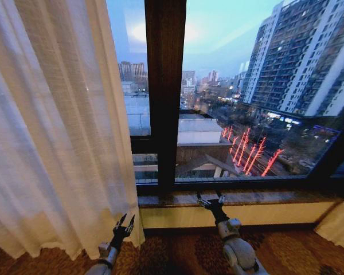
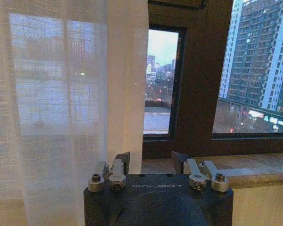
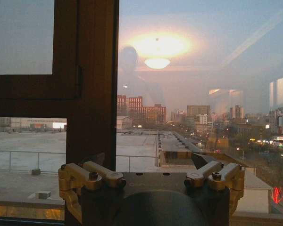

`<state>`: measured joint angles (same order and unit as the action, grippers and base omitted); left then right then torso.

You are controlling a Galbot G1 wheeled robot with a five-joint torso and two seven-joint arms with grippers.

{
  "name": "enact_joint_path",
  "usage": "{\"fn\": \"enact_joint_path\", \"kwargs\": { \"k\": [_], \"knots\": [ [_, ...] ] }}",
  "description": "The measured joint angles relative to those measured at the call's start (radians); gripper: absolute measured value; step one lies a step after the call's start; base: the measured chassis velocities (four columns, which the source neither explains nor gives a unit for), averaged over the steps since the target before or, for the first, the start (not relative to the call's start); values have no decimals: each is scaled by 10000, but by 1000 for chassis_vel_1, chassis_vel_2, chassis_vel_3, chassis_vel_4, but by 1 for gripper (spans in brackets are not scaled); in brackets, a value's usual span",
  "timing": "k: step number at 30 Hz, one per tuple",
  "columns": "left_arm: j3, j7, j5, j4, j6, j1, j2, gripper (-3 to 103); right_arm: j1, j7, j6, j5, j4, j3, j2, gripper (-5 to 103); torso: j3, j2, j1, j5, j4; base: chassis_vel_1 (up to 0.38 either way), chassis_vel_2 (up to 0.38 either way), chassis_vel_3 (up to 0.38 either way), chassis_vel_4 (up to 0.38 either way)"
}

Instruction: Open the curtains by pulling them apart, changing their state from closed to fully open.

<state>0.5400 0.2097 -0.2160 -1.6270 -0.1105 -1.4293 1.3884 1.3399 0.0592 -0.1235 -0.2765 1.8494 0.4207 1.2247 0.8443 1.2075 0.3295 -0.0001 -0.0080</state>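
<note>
Soft, light, pleated sheer cream curtain panel [image 1: 51, 126] hanging bunched at the left of the dark-framed window [image 1: 165, 97], its inner edge the likeliest grasp (slippery, easily snagged), left gripper [image 1: 125, 225] just beside its hem, fingers apart, right gripper [image 1: 211, 200] spread at the stone sill [image 1: 275, 197].

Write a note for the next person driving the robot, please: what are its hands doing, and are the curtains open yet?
Left gripper: open, holding nothing, low beside the left curtain's inner edge.
Right gripper: open, holding nothing, at the window sill.
Left curtain is drawn aside; right curtain shows at the far right corner.
Done: the window's middle is uncovered.
Left: whether the left curtain can go further, I cannot tell.
</note>
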Motion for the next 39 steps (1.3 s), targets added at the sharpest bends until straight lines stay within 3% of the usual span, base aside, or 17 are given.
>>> {"fn": "enact_joint_path", "kwargs": {
  "k": [18, 19, 21, 25, 26, 30, 31, 35, 39],
  "knots": [
    [-11, -131, -6, -45, -1, -2, -11, 50, 0, 0, 0, 0, 0, 0, 0, 100, 0, -1, 0, -1, 0, 0, 0, 0, 0],
    [-35, -444, -43, -230, 10, -6, -59, 59, 0, 0, 0, 0, 0, 0, 0, 100, 0, 0, 0, -1, 1, 0, 0, 0, 0],
    [-58, -745, -82, -405, 24, -8, -110, 59, 0, -1, 0, 0, 0, 0, 0, 100, 0, 0, 0, 1, 0, 0, 0, 0, 0],
    [-184, -2060, -263, -1150, 124, -29, -326, 81, 0, 0, 0, 0, 0, 0, 0, 100, 0, 0, 0, 1, 0, 0, 0, 0, 0],
    [-184, -2060, -263, -1150, 124, -29, -326, 81, 0, 0, 0, 0, 0, 0, 0, 100, 0, 0, 0, 1, 0, 0, 0, 0, 0],
    [-315, -3476, -455, -1941, 237, -55, -553, 97, 0, 0, 0, 0, 0, 0, 0, 100, 0, -1, 0, 0, 0, 0, 0, 0, 0],
    [-315, -3476, -455, -1941, 237, -55, -553, 97, 0, 0, 0, 0, 0, 0, 0, 100, 0, -1, 0, 0, 0, 0, 0, 0, 0],
    [-424, -4726, -615, -2647, 328, -76, -761, 100, 0, 0, 0, 0, 0, 0, 0, 100, 0, 0, 0, 2, 0, 0, 0, 0, 0],
    [-436, -4813, -627, -2686, 339, -80, -772, 100, 0, 0, 0, 0, 0, 0, 0, 100, 0, 0, 0, 0, 0, 0, 0, 0, 0]
  ]
}}
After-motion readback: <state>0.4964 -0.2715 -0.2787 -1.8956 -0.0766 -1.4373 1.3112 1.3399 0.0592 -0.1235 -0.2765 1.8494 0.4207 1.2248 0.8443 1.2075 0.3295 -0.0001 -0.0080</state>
